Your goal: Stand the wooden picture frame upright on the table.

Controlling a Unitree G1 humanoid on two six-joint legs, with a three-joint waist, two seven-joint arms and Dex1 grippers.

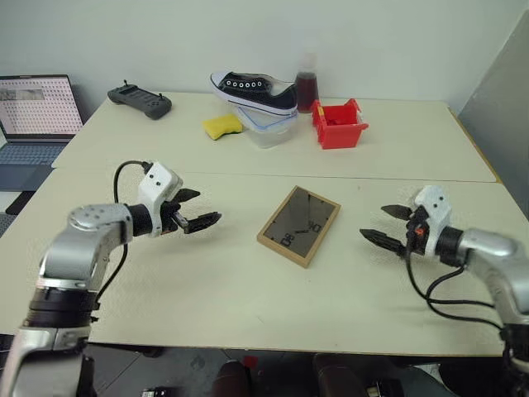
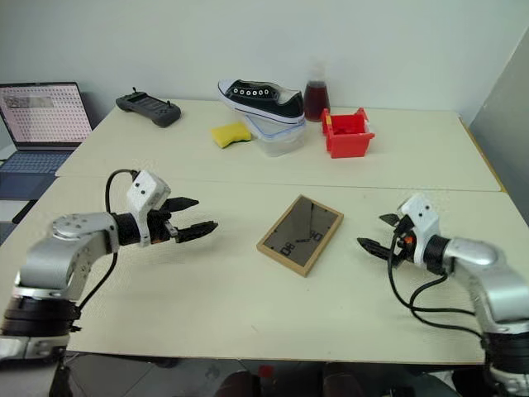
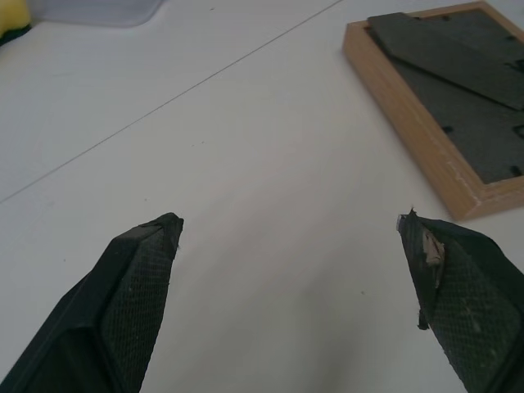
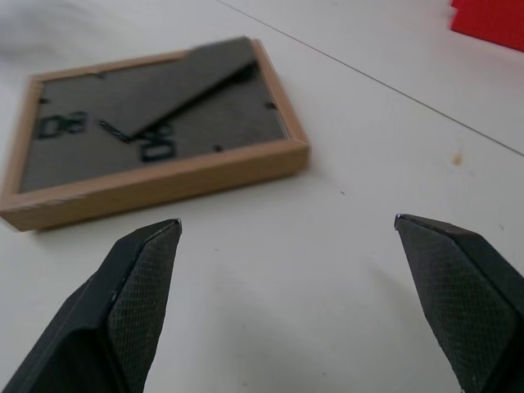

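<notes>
The wooden picture frame lies flat and face down in the middle of the pale cream table, its dark back and folded stand facing up. It also shows in the left wrist view and the right wrist view. My left gripper hovers open to the frame's left, a hand's width away, pointing toward it. My right gripper hovers open to the frame's right, a short gap away, pointing toward it. Nothing sits between either pair of fingers.
On the far table stand a black-and-white shoe atop a clear container, a yellow sponge, a red bin, a bottle and a black controller. A laptop sits at far left.
</notes>
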